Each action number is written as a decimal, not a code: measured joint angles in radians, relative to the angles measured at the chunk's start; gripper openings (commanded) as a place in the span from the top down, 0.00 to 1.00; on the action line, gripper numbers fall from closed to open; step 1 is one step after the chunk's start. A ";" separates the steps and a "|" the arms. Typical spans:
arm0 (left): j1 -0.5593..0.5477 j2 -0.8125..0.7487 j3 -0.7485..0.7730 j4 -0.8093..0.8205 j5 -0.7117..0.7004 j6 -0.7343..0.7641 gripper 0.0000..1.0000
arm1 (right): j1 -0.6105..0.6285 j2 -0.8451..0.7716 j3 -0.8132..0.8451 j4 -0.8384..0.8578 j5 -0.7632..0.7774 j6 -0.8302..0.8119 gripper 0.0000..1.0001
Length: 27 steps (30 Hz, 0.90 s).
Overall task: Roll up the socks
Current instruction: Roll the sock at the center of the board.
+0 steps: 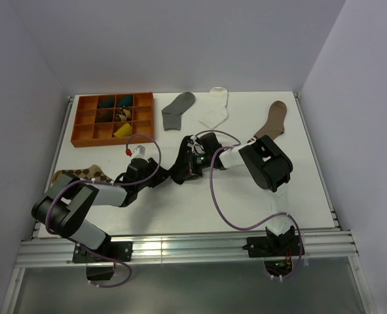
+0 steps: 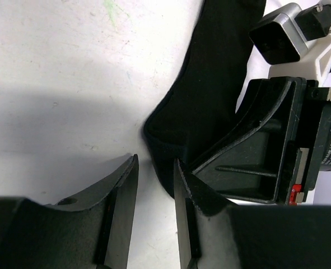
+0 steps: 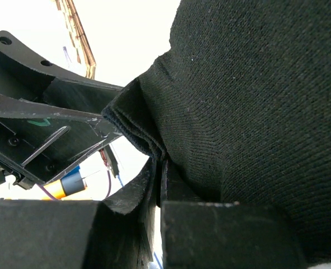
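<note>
The right gripper (image 3: 158,171) is clamped on a folded edge of the black sock (image 3: 255,101). The left gripper (image 2: 154,168) holds its fingers a narrow gap apart with the sock's edge partly between them, its tips just beside the sock's near end. The black sock lies mid-table between the two wrists, while the grey sock (image 1: 178,110) and the white sock (image 1: 216,110) lie flat at the far edge, beside the orange tray (image 1: 98,140).
</note>
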 measured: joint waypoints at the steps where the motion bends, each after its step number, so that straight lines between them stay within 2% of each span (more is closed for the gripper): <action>1: 0.000 0.005 0.003 0.000 0.001 0.000 0.63 | 0.000 0.000 0.000 0.000 0.000 0.000 1.00; 9: 0.000 0.050 0.034 0.001 0.005 -0.001 0.66 | -0.001 0.004 0.006 -0.006 -0.002 0.000 1.00; 20: 0.000 0.071 0.059 -0.006 0.005 -0.005 0.62 | -0.001 0.008 0.013 -0.014 -0.005 0.000 1.00; 27: -0.001 0.084 0.085 -0.039 -0.018 -0.029 0.67 | -0.001 0.021 0.031 -0.021 -0.012 0.000 1.00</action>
